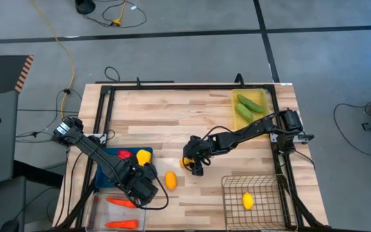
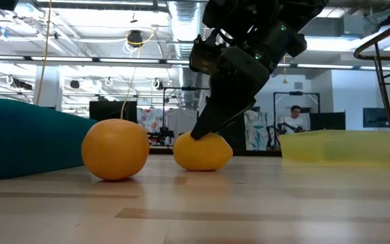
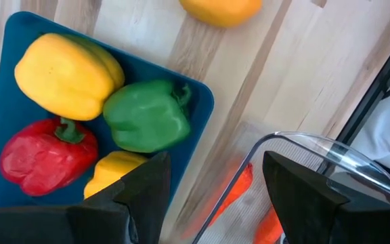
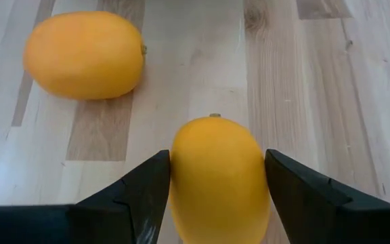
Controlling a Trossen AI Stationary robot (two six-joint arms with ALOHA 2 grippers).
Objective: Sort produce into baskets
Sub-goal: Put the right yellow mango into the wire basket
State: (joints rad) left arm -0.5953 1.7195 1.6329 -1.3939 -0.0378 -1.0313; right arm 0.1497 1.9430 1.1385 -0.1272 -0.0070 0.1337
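My right gripper (image 4: 217,181) is open and slants down over a yellow-orange lemon (image 4: 219,179) that rests on the wooden table (image 1: 192,113) near its middle. One finger stands close on each side of the lemon. A second lemon (image 1: 171,180) lies just beside it, toward the table's left. My left gripper (image 3: 215,193) hangs open and holds nothing, pointing down over the border between the blue tray (image 3: 19,41) and the clear bin (image 3: 317,146). The blue tray holds a red, a green and two yellow peppers. My right gripper has its fingers (image 4: 147,183) at the two long sides of the lemon (image 4: 181,169), coming from above at a slant from the table's right. I cannot tell whether they touch it. The lemon's underside sits on the table (image 2: 203,168).
Two cucumbers (image 1: 248,106) lie in the yellow tray (image 1: 266,96) at the far right. The wire basket (image 1: 227,193) at the near right holds one lemon (image 1: 248,202). Two carrots (image 1: 121,202) lie in the clear bin at the near left. The wood between the trays holds two lemons.
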